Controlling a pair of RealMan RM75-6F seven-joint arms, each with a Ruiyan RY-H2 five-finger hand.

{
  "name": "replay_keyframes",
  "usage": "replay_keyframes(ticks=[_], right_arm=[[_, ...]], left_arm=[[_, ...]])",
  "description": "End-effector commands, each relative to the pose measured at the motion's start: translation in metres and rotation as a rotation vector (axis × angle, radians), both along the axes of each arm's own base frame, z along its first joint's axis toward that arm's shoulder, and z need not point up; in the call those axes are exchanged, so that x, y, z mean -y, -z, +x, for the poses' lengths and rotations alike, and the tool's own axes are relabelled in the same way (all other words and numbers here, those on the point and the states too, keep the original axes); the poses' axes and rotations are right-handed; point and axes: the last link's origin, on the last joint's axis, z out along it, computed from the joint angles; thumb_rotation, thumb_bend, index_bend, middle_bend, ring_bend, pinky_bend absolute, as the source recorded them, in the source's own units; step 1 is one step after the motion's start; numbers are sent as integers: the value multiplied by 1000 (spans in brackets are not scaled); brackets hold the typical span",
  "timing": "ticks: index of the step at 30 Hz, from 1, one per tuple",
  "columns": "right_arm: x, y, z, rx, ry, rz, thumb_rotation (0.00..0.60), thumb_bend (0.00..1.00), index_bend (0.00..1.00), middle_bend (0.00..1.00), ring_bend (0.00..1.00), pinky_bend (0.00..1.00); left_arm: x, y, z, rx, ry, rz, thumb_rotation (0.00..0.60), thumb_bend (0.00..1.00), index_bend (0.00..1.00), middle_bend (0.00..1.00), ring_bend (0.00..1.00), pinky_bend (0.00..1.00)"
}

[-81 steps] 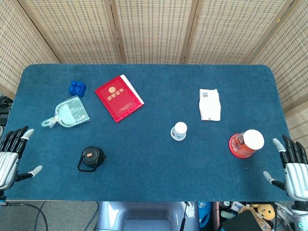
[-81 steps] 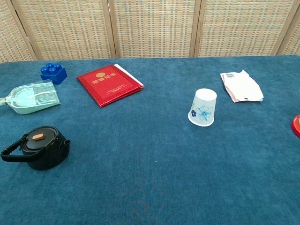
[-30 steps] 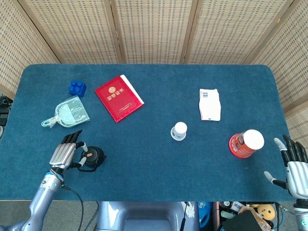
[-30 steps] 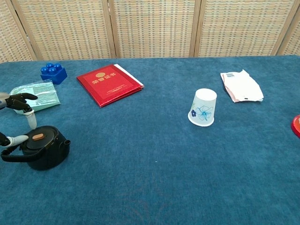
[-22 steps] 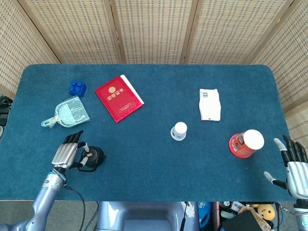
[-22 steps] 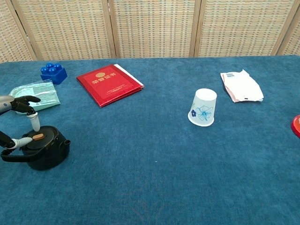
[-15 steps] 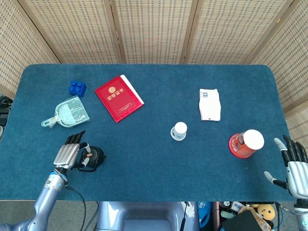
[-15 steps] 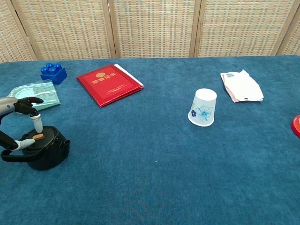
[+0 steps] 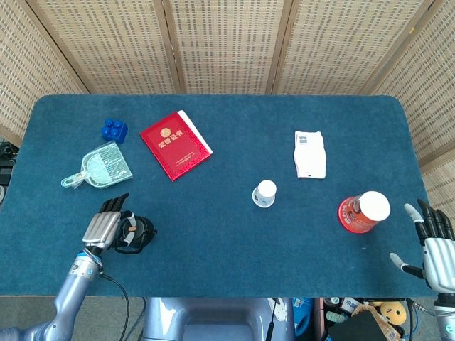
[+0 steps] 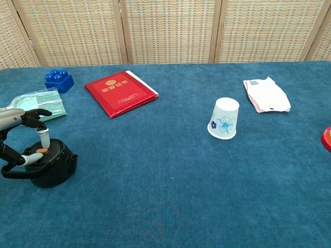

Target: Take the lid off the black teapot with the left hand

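Note:
The black teapot [image 9: 139, 235] [image 10: 50, 165] stands near the table's front left, its handle pointing left and its lid [image 10: 42, 155] seated on it. My left hand [image 9: 104, 229] [image 10: 21, 135] reaches over the pot from the left. A fingertip and the thumb tip pinch the small orange knob [image 10: 42, 151] on the lid, while the other fingers stay spread above it. In the head view my right hand [image 9: 434, 246] hangs off the table's front right corner, fingers apart and holding nothing. The chest view does not show that hand.
A bagged dustpan [image 9: 99, 168] [image 10: 36, 107] and a blue brick [image 9: 114, 130] [image 10: 58, 80] lie behind the teapot. A red booklet [image 9: 175, 144] is further right. An upturned paper cup [image 9: 264, 192] [image 10: 224, 119], a white packet [image 9: 310, 154] and a red can [image 9: 362, 212] stand to the right.
My left hand came in from the table's left edge to the teapot, and its fingertip and thumb have drawn together onto the lid's knob. The right hand has not moved.

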Motion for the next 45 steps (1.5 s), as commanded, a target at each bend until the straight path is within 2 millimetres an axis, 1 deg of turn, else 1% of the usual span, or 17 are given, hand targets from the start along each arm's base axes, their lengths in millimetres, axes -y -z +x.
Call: replay_keyframes(ticks=[1,4,9,13,16,20,22,24,28,29,30,32,33,37,40,42,45], right_arm=[[0,0,0,1,0,-1,600,0,0,0,0,0],[0,0,0,3,1,-3,600,0,0,0,0,0],[0,0,-1,3,3,-3,600,0,0,0,0,0],[1,0,-1,4,4,-3,600,0,0,0,0,0],[1,0,-1,5,4,-3,600,0,0,0,0,0],[1,0,-1,7,4,-3,600,0,0,0,0,0],[1,0,-1,6,4,-2,600,0,0,0,0,0],[1,0,-1,5,5,0,600,0,0,0,0,0],[1,1,-1,3,6,2,600,0,0,0,0,0],[2,1,-1,4,7,3,600,0,0,0,0,0],[2,1,-2,3,10,3,600,0,0,0,0,0],[3,1,-2,2,13,3,600,0,0,0,0,0],[3,2,-3,1,16,4,600,0,0,0,0,0],[4,2,-5,2,24,6,600,0,0,0,0,0],[5,2,-5,4,27,7,600,0,0,0,0,0],[5,1,-6,8,29,7,600,0,0,0,0,0],[5,1,-6,12,29,7,600,0,0,0,0,0]], left_arm=[[0,1,0,-2,-1,-1,600,374,575,0,0,0],[0,1,0,-1,-1,1,600,375,621,0,0,0],[-1,-1,1,0,2,7,600,375,628,0,0,0],[-6,-10,9,18,20,30,600,375,628,0,0,0],[-11,-23,18,30,39,60,600,375,628,0,0,0],[-24,-42,32,46,67,99,600,375,628,0,0,0],[-35,-47,40,53,89,108,600,376,628,0,0,0],[-49,-47,48,60,109,105,600,376,628,0,0,0],[-66,-39,58,65,127,90,600,375,628,0,0,0],[-72,-33,61,57,134,77,600,375,628,0,0,0],[-76,-22,66,54,139,46,600,375,628,0,0,0],[-81,-8,69,44,140,13,600,375,628,0,0,0],[-83,0,71,31,142,-10,600,375,628,0,0,0],[-85,17,74,26,129,-43,600,375,628,0,0,0],[-84,26,76,18,125,-58,600,375,628,0,0,0],[-82,36,76,10,120,-83,600,375,628,0,0,0],[-81,41,75,-6,95,-100,600,375,628,0,0,0]])
